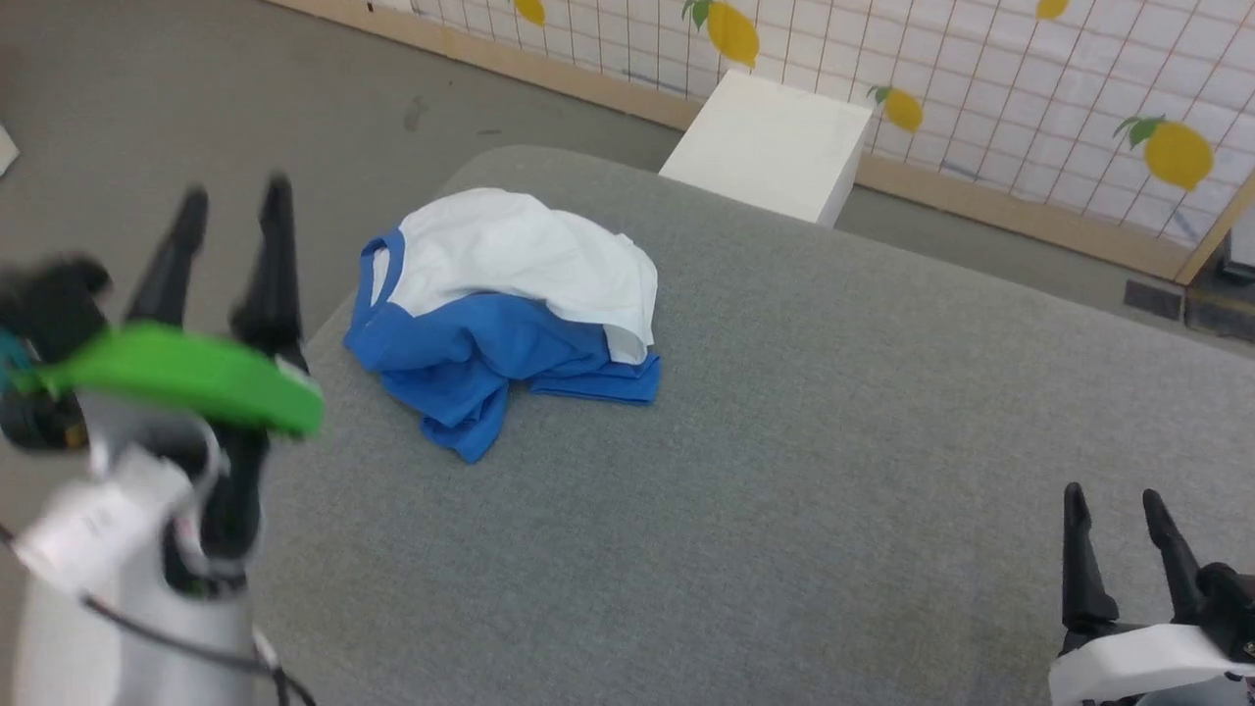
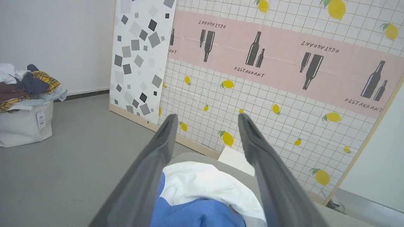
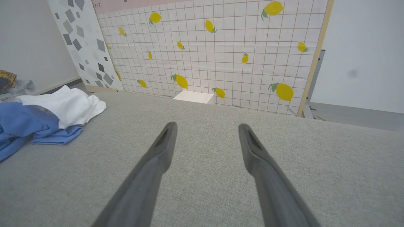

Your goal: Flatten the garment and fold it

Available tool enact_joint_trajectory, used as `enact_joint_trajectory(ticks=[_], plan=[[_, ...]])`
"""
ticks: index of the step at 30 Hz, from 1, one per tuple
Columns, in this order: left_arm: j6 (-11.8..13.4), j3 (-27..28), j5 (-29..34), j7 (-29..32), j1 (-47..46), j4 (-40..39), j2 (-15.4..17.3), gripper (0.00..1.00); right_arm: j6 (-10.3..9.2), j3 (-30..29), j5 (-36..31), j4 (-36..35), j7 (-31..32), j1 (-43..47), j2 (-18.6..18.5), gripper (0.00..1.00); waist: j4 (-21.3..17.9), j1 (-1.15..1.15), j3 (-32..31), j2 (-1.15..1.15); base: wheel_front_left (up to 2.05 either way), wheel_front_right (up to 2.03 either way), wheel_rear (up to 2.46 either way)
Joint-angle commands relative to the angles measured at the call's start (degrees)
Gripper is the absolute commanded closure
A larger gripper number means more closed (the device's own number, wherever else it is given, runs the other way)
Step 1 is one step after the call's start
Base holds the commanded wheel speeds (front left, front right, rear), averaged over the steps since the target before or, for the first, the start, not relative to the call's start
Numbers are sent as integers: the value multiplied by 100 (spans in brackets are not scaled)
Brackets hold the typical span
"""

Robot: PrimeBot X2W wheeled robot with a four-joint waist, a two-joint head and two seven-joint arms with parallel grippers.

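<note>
The garment (image 1: 510,309) lies crumpled in a heap on the far left part of the grey table (image 1: 784,471), white body on top, blue sleeves bunched below. My left gripper (image 1: 235,201) hangs open in the air off the table's left edge, to the left of the heap, with nothing between its fingers. In the left wrist view the garment (image 2: 202,192) shows low between the two spread fingers (image 2: 164,138), some way ahead. My right gripper (image 1: 1113,505) stands open over the table's near right corner, far from the garment (image 3: 47,119), which lies at the left in the right wrist view.
A white box (image 1: 770,142) stands on the floor behind the table, against a tiled lemon-print panel (image 1: 980,78). A white bag heaped with clothes (image 2: 25,104) sits on the grey floor by the wall, far left. The table's middle and right are bare grey fabric.
</note>
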Motion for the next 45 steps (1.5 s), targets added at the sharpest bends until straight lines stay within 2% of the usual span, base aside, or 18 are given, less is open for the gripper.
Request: enact_joint_trajectory(ticks=[1,3,11,17,22,32,38,45], plan=[[-1,9,-47,290,-474,57,214,0,-9,-48,-24,5,-65,-35,0,0,-13,0,143,0,0,0,0],[-43,-48,104,656,-995,204,566,0,-9,-79,-74,-11,-84,-76,0,0,-58,0,275,0,0,0,0],[428,42,-411,1881,-2748,1278,523,0,-9,-73,-337,-128,-84,-283,0,0,-426,0,863,0,0,0,0],[334,-337,-343,2699,-3419,2169,766,0,-9,-43,-504,-219,-84,-506,0,0,-740,0,1350,0,0,0,0],[495,-438,-424,3475,-3503,2649,850,0,-9,-42,-589,-287,-84,-699,0,0,-1043,0,1735,0,0,0,0],[1254,-372,-688,4931,-3167,2819,848,0,-9,-150,-661,-447,-84,-984,0,0,-1526,0,2441,0,0,0,0],[1566,-434,-537,5389,-2861,2751,1051,0,-9,-175,-692,-538,-84,-1146,0,0,-1686,0,2794,0,0,0,0],[1778,-365,-530,5459,-2616,2795,1090,0,-9,-256,-765,-620,-84,-1249,0,0,-1768,0,3038,0,0,0,0]])
